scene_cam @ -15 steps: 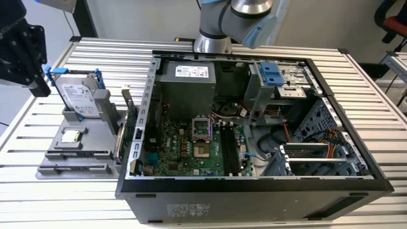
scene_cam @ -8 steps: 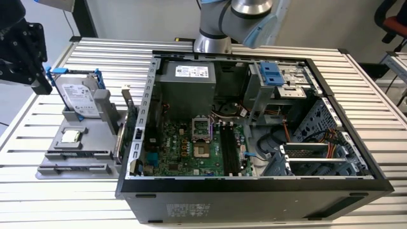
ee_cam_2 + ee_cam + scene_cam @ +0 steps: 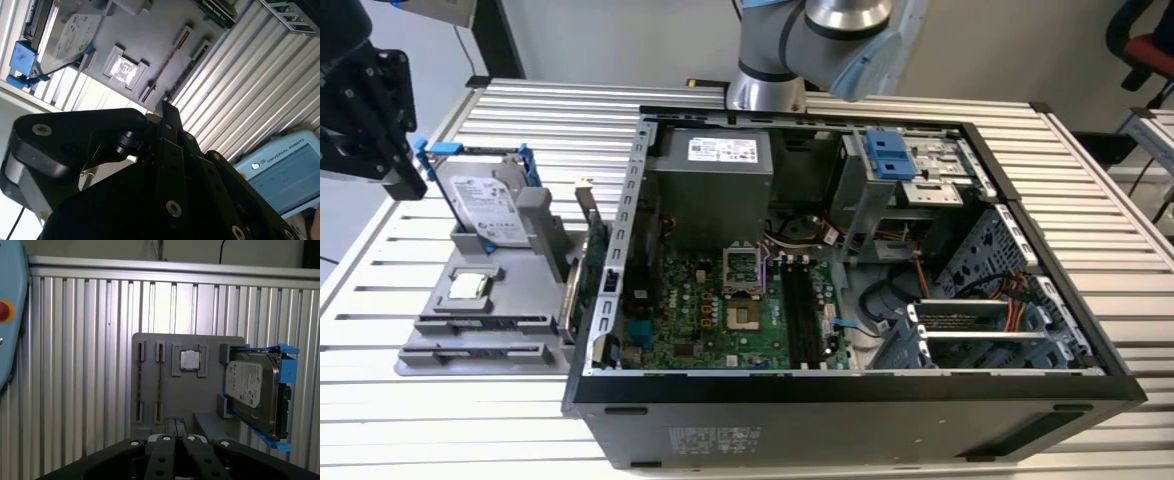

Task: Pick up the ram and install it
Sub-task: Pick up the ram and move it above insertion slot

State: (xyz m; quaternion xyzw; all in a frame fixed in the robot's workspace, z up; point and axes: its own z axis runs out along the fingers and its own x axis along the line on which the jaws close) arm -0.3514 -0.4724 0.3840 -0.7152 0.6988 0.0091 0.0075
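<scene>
Labels and lettering
Print is carried by the hard drive label [image 3: 245,382], the power supply sticker [image 3: 723,150] — and the pendant [image 3: 280,175].

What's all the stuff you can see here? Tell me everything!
case: one, black, open, on the table.
table: one, silver, slatted.
holder: one, grey, beside the case, exterior view's left.
hard drive: one, silver in blue frame, upright in the holder.
chip: one, silver, flat in the holder.
ram: seemingly two thin dark sticks, edge-on in the holder's slots.
card: one, green, upright between holder and case.
pendant: one, light blue, by the table.
arm: one, silver and blue, beyond the case.
gripper: one, black, hovering off the holder's side.
</scene>
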